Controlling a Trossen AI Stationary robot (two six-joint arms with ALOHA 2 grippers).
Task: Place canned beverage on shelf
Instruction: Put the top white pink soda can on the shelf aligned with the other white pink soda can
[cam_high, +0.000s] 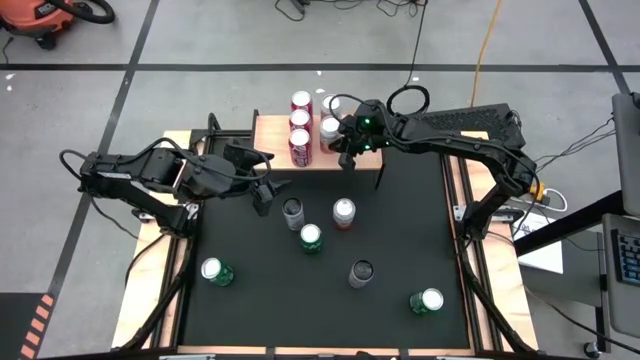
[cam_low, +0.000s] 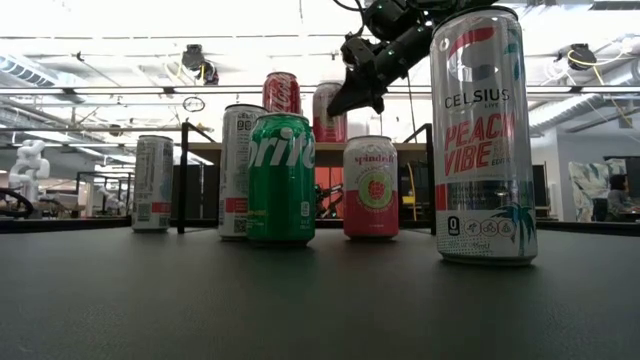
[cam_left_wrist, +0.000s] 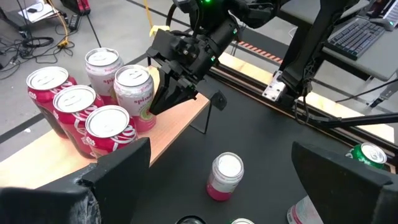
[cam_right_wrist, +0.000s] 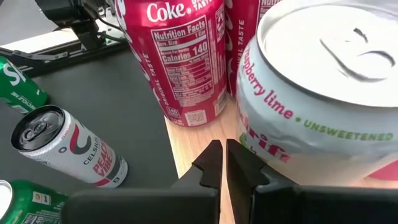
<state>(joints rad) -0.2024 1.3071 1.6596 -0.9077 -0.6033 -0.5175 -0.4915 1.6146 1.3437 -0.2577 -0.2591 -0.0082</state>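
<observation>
The shelf stands at the mat's far edge. On its wooden top stand three red Coke cans and two pale cans. One of these is a raspberry-lime can on the side toward my right gripper. That gripper is shut and slants down over the shelf's near edge, right beside this can. My left gripper hovers open above the mat's left part, with nothing between its fingers. Several more cans stand on the mat, among them a pink one. My right gripper's shut fingertips stand close against the lower side wall of the raspberry-lime can, slanting down from the table's right. Whether they touch it I cannot tell. The can stands upright on the shelf top.
On the black mat stand a grey can, a green Sprite can, a dark can and green cans near the front left and front right. A tall Celsius can stands nearest the low camera.
</observation>
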